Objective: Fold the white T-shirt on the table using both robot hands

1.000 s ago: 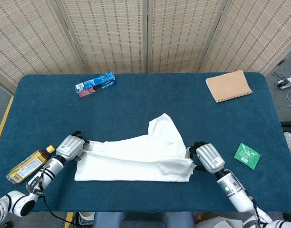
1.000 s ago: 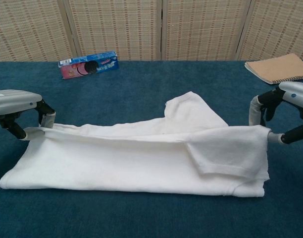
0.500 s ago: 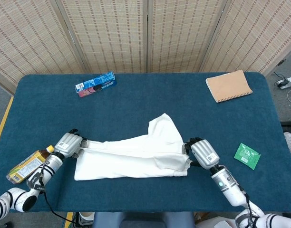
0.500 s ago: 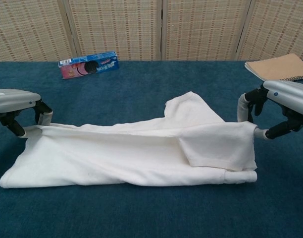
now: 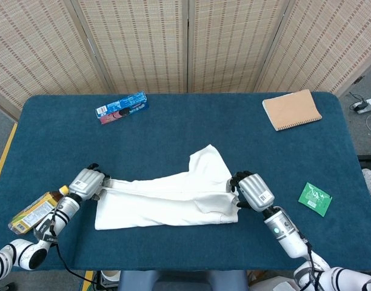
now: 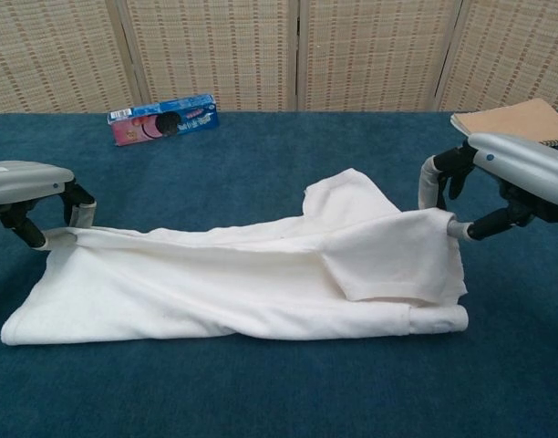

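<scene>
The white T-shirt (image 5: pixel 173 200) lies half-folded near the desk's front edge, each end pinched: left hand (image 5: pixel 85 183) on one end, right hand (image 5: pixel 252 190) seemingly holding the other. Both should lift evenly, keeping the cloth taut so the fold lands square.

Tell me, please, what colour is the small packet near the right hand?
Green with a white print; the packet shows only in the head view.

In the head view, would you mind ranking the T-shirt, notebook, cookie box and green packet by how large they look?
1. T-shirt, by far the largest.
2. Notebook.
3. Cookie box, longer than the packet yet narrow.
4. Green packet, though it lies nearer the camera.
</scene>
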Robot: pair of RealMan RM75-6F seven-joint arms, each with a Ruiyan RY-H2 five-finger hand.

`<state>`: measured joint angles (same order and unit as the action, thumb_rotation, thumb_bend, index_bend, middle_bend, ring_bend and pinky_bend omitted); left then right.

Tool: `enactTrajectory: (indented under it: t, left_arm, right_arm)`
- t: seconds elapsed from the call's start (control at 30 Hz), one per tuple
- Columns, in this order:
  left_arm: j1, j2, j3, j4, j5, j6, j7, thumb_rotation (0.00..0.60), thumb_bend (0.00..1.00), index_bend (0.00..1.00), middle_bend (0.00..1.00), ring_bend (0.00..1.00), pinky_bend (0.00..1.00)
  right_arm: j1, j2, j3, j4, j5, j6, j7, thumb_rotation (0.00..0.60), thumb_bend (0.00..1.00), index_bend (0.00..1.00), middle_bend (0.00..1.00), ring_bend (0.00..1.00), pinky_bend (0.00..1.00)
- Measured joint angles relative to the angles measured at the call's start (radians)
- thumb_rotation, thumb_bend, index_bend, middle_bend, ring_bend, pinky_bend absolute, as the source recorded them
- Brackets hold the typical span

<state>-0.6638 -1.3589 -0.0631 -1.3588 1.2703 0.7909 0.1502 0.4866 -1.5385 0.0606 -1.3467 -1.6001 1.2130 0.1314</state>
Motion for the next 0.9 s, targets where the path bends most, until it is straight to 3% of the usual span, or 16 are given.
enactTrajectory:
  t: [0.5,0.9]
  left_arm:
    - [0.0,0.008,0.009,-0.012,-0.014,0.011,0.017,0.6,0.52,0.75,0.48,0.37,0.1]
    - [-0.003,0.007,0.003,-0.004,-0.029,0.018,0.019,0.6,0.52,0.75,0.48,0.37,0.1]
  right_arm:
    - [0.01,-0.027,0.002,0.036,0.018,-0.005,0.027,0.6,0.58,0.92,0.57,0.37,0.39]
    - [0.031,-0.061,0.035,0.096,0.04,0.002,0.032,0.6,0.58,0.92,0.57,0.37,0.39]
